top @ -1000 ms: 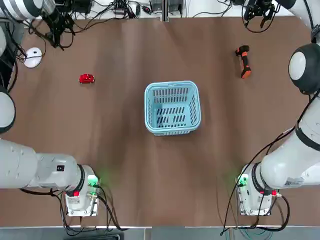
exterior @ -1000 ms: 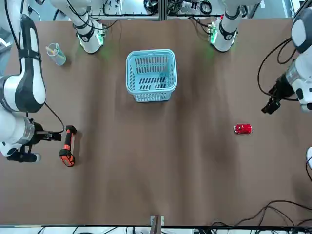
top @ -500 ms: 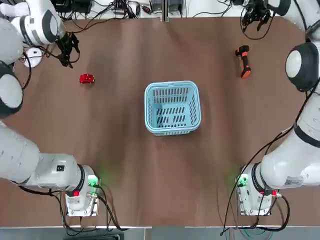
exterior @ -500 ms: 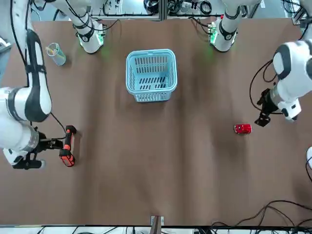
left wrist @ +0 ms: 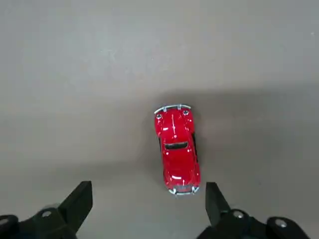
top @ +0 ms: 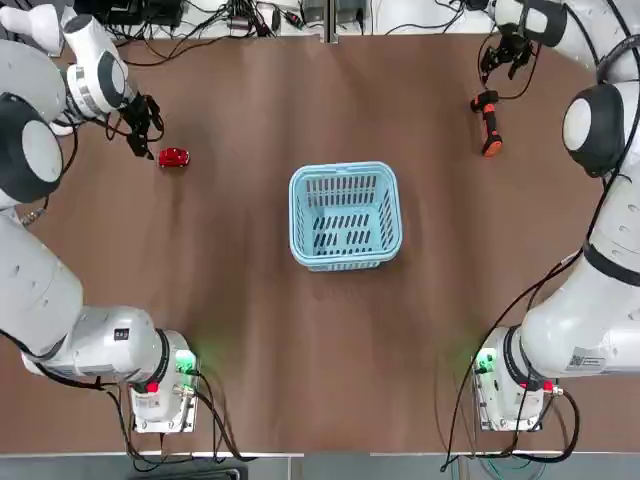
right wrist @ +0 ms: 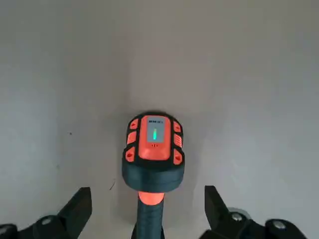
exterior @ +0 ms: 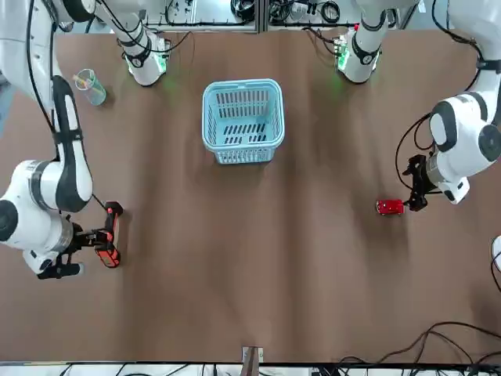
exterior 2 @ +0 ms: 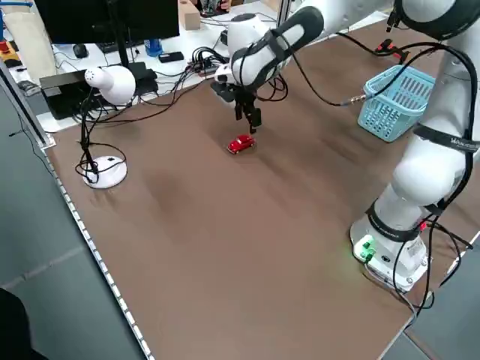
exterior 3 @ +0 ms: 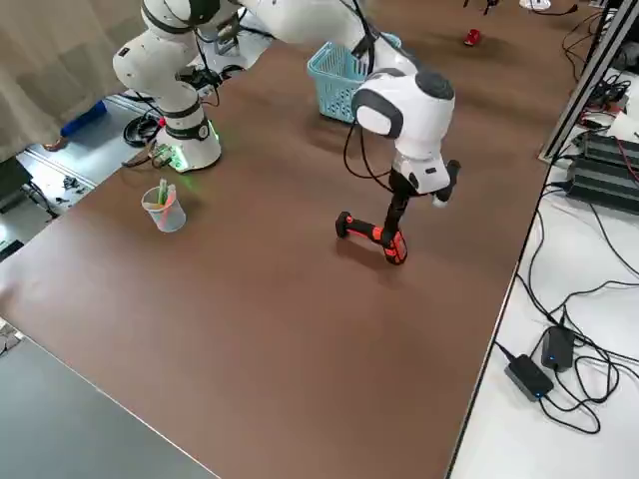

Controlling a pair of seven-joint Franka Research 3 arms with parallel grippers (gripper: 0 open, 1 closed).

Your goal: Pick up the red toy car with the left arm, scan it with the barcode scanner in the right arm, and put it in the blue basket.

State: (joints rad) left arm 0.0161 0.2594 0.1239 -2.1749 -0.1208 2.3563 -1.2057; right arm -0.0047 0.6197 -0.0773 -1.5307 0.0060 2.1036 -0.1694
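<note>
Top view, clock read w/ 12 at the far edge: red toy car (top: 173, 158) on the counter (top: 270, 330), at approx. 4 o'clock from the L pincer (top: 148, 146) & just beside it; L arm (top: 60, 200) is by far the nearer one, R arm well across the counter. Car's long axis runs approx. 3 to 9 o'clock.

L wrist view: L pincer wide, nothing held. Car's long axis lies roughly square to the line btwn the fingers, slightly askew, & nearer one finger than the other. So next move, my read: shift a touch toward 4 o'clock to centre, go down, close on the car's long flanks, not nose & tail. Risk: w/o centring, one finger may nudge or tip so small a car.

R pincer (right wrist: 148, 195) also wide, over the barcode scanner (right wrist: 155, 138), handle running in btwn its fingers, no grip yet; scanner lies on the counter, long axis approx. 12 to 6.

Light blue slotted basket (top: 346, 262) sits at approx. 3-4 o'clock from the car, well apart; that's for after the scan.
</note>
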